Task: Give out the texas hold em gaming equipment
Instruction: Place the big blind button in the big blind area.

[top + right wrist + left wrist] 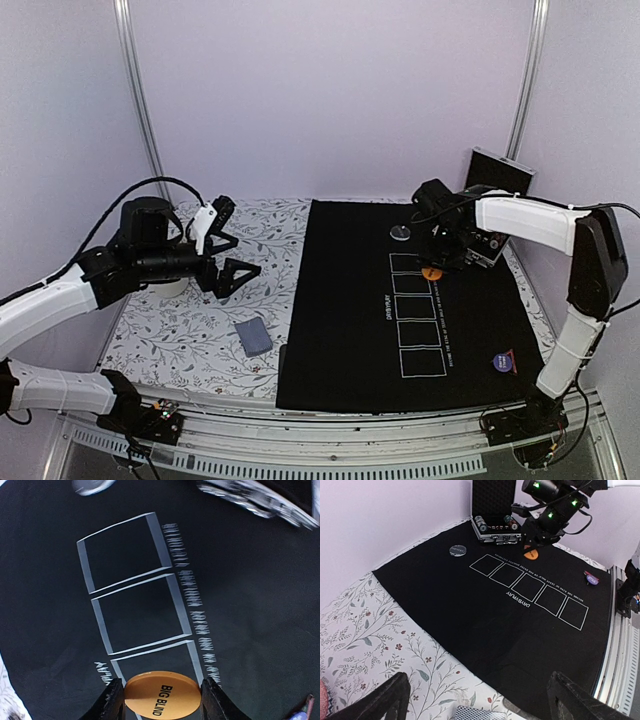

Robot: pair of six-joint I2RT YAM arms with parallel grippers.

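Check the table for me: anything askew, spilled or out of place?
Nothing spilled or damaged. The only oddity: the purple disc near the near right corner of the mat overlaps the red triangle instead of lying clear of it. The card deck sits off the mat, on the floral cloth.

Both the left arm [50, 310] and right arm [525, 222] in smooth white shells on the long links, with bulky black housings at the joints. Thin black cables [140, 185] looped loose along each. Black bases [150, 418] with small coloured wires at the side. Black on the left gripper [238, 240], one white plate by it; matt black, round-edged fingers [111, 702] on the right gripper [162, 702]. Green lights [550, 515] dotted over the right wrist's black body.
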